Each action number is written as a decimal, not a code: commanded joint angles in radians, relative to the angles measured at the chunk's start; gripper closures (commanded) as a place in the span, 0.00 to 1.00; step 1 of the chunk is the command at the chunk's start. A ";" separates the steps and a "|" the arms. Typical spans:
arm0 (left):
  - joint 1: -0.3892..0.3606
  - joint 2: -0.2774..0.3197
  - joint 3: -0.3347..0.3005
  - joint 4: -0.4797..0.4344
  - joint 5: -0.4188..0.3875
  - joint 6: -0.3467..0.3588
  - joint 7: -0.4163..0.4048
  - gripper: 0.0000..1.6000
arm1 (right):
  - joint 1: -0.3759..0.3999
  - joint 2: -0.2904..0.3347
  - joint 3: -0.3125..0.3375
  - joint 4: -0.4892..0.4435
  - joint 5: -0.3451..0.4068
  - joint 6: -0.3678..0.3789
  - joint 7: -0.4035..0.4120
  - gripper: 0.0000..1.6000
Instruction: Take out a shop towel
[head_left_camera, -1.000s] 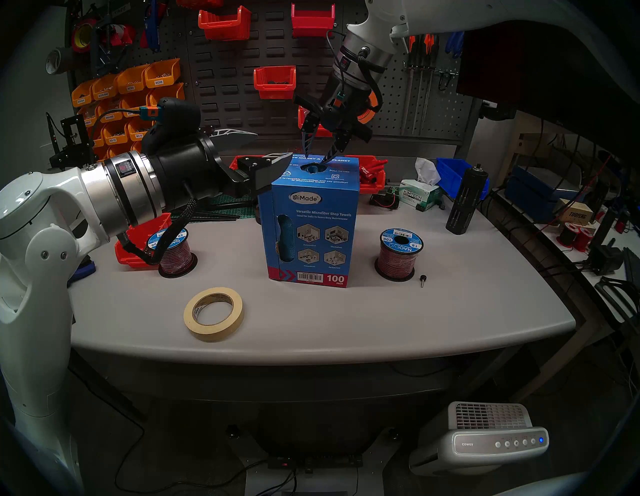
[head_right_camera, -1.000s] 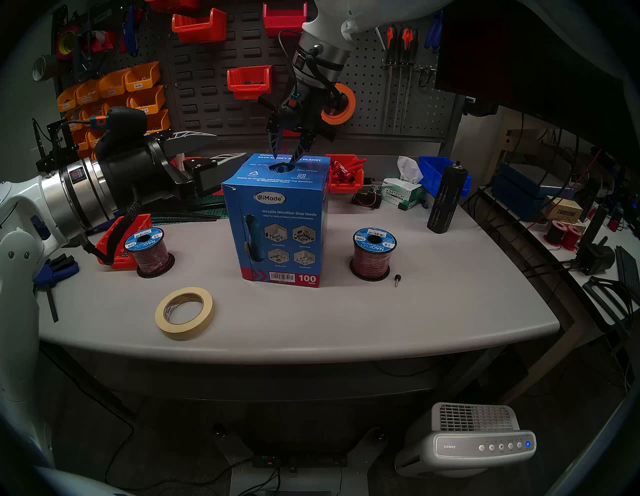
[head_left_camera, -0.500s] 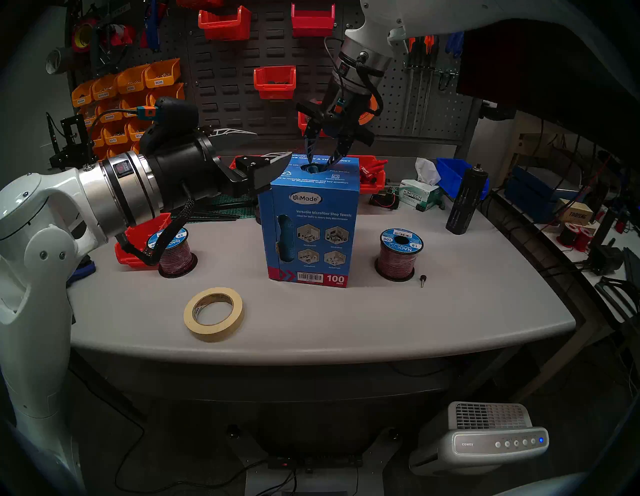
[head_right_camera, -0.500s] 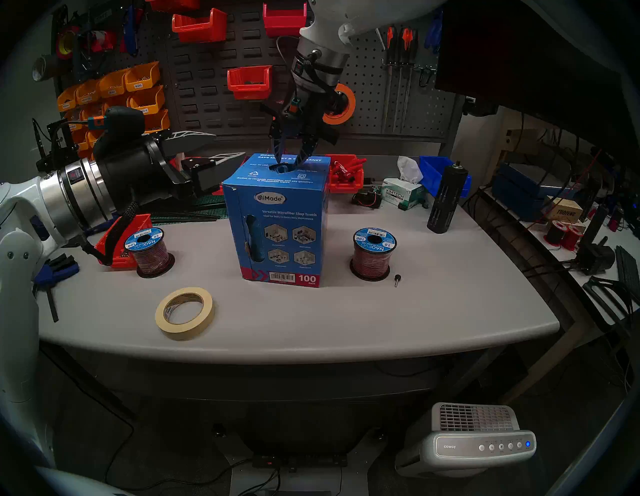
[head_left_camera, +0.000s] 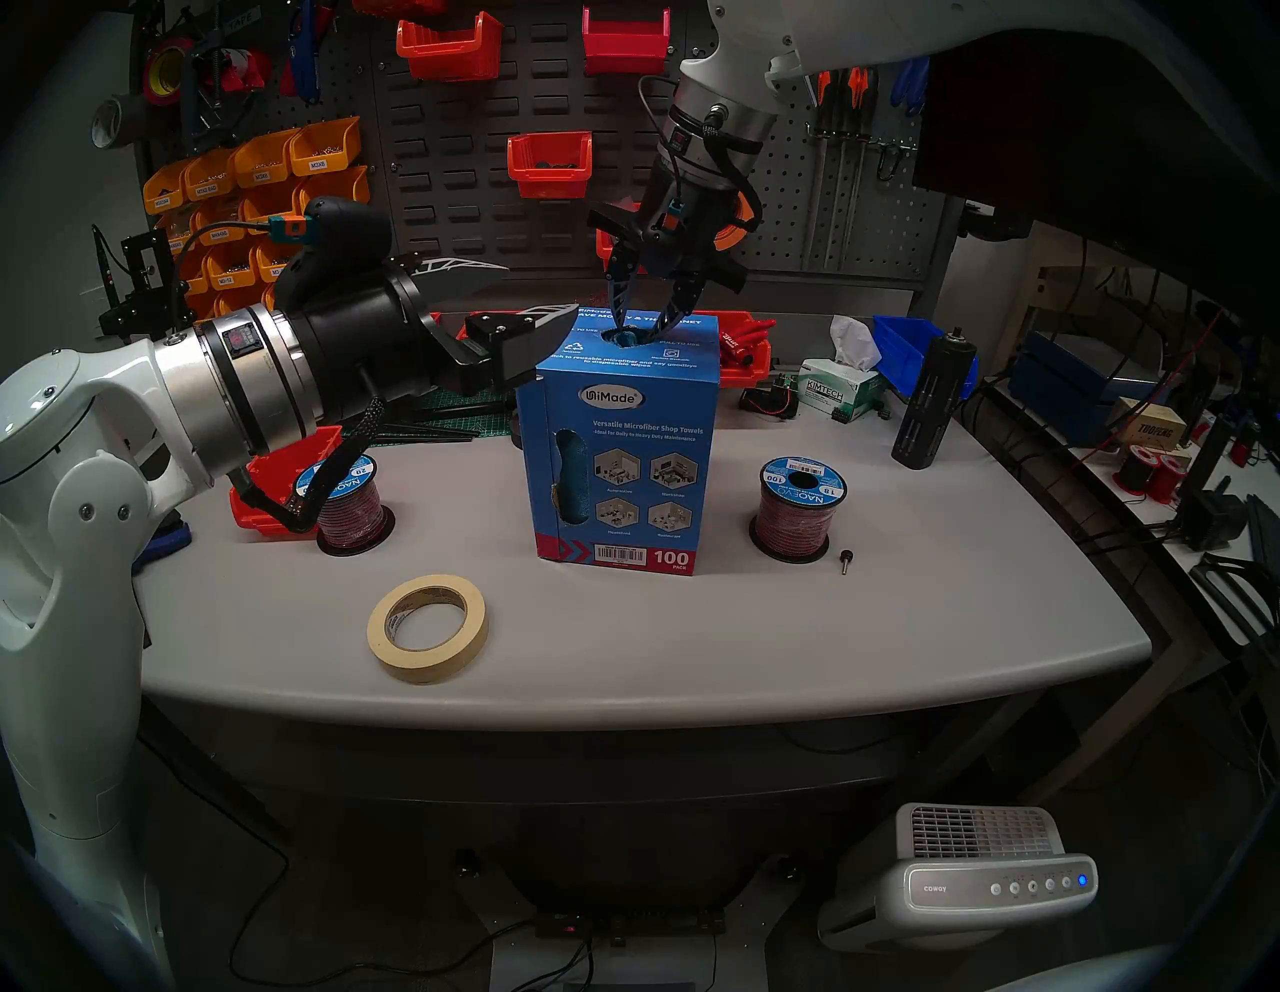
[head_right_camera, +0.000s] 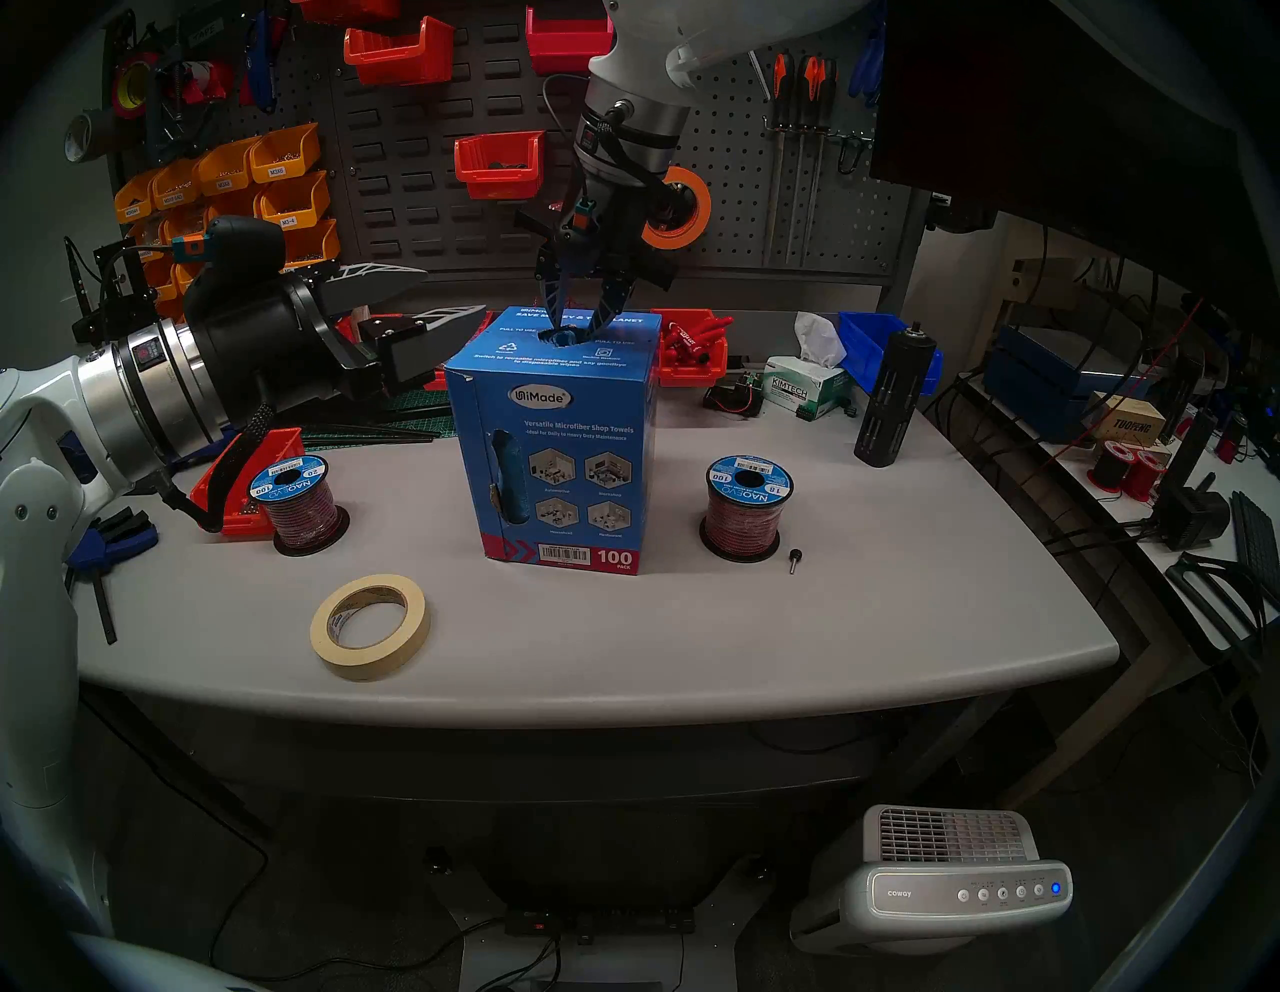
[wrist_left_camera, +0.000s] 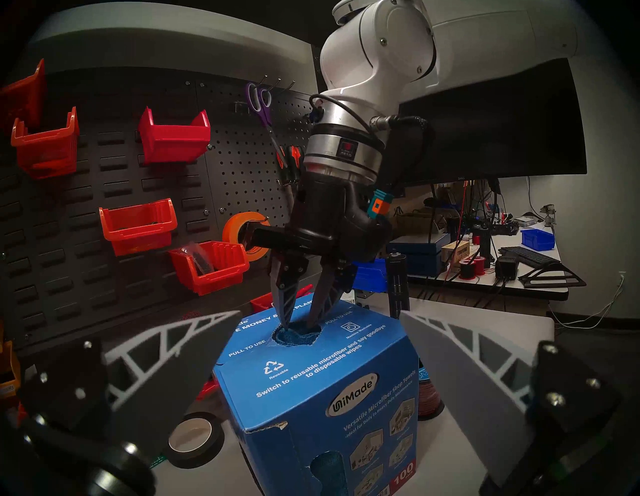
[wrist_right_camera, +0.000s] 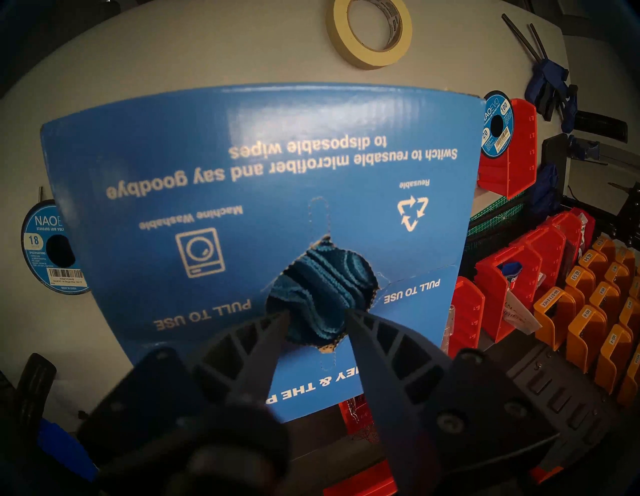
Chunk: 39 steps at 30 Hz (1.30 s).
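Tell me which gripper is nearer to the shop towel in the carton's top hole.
Right. The right gripper has its tips at the shop towel; the left gripper waits open beside the carton.

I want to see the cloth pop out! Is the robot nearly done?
Not yet. Done: the right gripper has reached the round hole atop the tall blue cardboard carton. In hand: its open fingers straddle the bunched blue microfiber shop towel. The open left gripper waits beside the carton. Left: pinch and pull out.
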 joint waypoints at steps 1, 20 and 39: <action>-0.007 -0.004 -0.020 -0.002 0.007 -0.015 0.002 0.00 | 0.049 -0.001 -0.008 0.017 0.000 0.002 0.064 0.40; 0.003 -0.018 -0.028 -0.003 0.037 -0.016 -0.010 0.00 | 0.048 -0.020 -0.040 0.007 0.020 0.002 0.063 0.38; 0.014 -0.032 -0.035 -0.006 0.067 -0.016 -0.025 0.00 | 0.039 -0.038 -0.050 0.009 0.031 0.002 0.057 0.40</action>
